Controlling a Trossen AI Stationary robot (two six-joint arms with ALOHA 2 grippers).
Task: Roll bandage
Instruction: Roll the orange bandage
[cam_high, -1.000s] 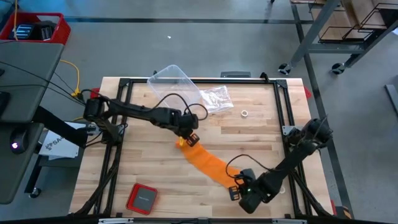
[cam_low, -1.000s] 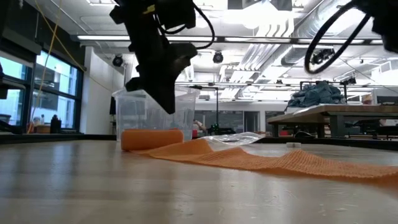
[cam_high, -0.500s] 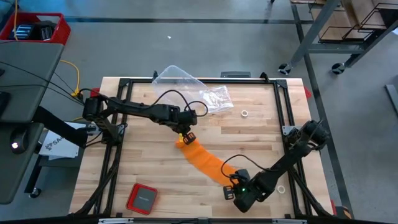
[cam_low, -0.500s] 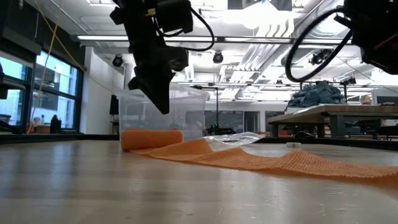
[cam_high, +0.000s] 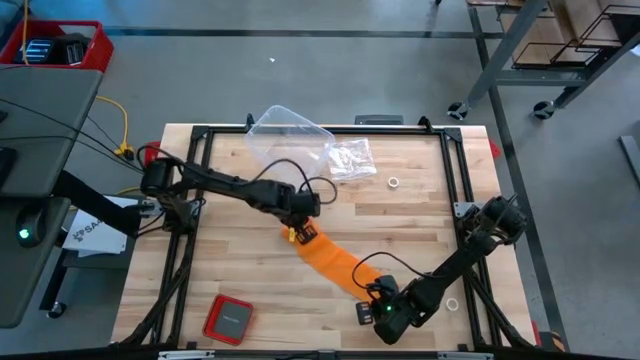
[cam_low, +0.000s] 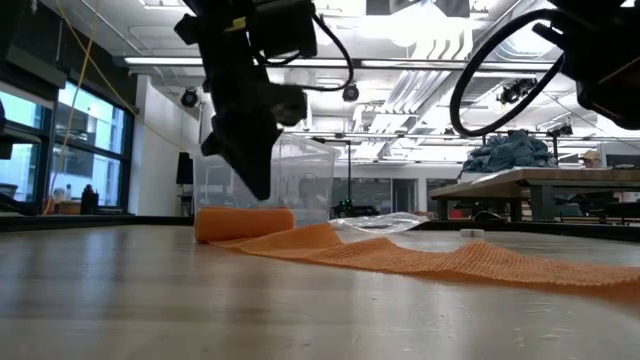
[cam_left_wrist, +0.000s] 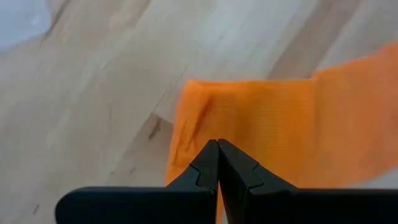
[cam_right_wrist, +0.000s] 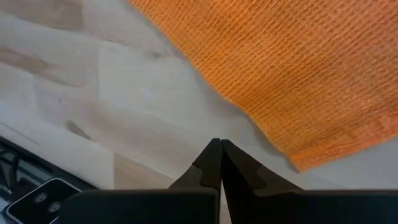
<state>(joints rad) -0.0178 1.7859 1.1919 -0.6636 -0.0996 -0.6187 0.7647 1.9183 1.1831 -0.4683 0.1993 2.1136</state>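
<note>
The bandage (cam_high: 334, 258) lay as a long orange band across the middle of the wooden desk (cam_high: 420, 215), running from a short rolled-up end (cam_low: 244, 222) near the centre toward the near right. The roll lay flat on the desk; the remainder was unrolled, with its loose end (cam_right_wrist: 339, 146) at the near right.

The left gripper (cam_high: 303, 232) hung just above the rolled end, fingers (cam_left_wrist: 208, 167) pressed together with nothing between them. In the low view its tip stood apart from the roll.

The right gripper (cam_high: 372, 312) was at the near right, beside the loose end, over bare wood; fingers (cam_right_wrist: 211, 163) closed tight, empty.

A clear plastic container (cam_high: 290, 132) and a crinkled clear bag (cam_high: 350, 158) lay at the far side. A small ring (cam_high: 393, 183) lay right of the bag. A red square case (cam_high: 227, 318) lay at the near left.
</note>
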